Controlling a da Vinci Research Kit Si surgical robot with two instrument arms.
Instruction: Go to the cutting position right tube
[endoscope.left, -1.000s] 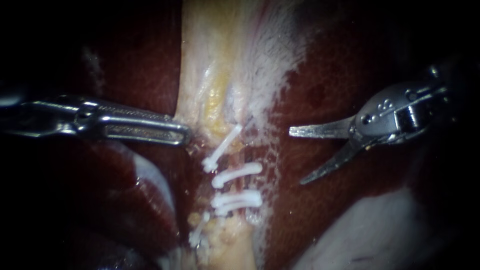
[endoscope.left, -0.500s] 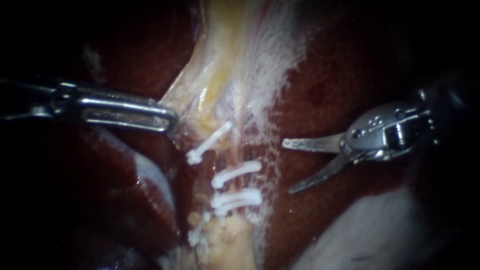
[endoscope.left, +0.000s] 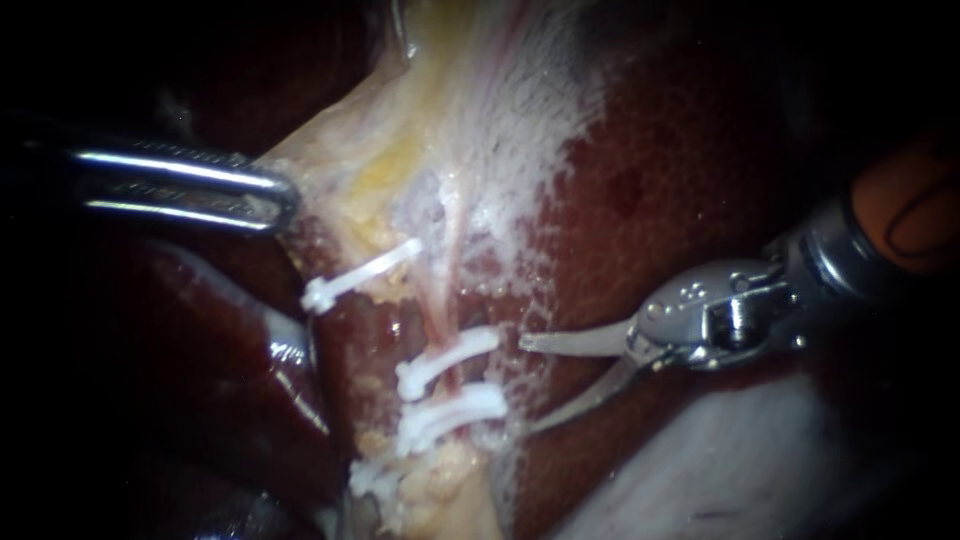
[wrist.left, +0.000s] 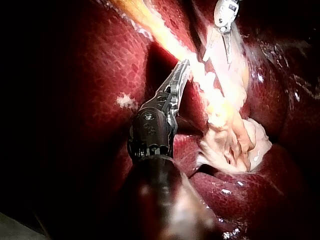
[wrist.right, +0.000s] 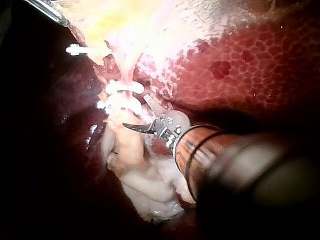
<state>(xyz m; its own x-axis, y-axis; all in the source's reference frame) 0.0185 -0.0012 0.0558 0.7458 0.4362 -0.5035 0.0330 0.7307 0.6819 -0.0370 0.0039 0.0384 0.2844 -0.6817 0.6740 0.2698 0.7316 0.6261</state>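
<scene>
By the clips (endoscope.left: 447, 360), right instrument (endoscope.left: 527, 385), nearer now.

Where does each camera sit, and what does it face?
Endoscope view: close over the tissue, facing the clips; left instrument enters from left, right instrument from right.
Left wrist view: on the left arm, looking along its shaft to jaws shut on pale tissue.
Right wrist view: on the right arm, looking along its shaft to open jaws by the clips.
Shared: all show both instruments.

Light's pooled on the middle tissue (endoscope.left: 440, 170) for me; edges drop to black. Glare streaks my left instrument (endoscope.left: 282, 196). On the right wrist view the tissue burns white, detail possibly lost.
</scene>
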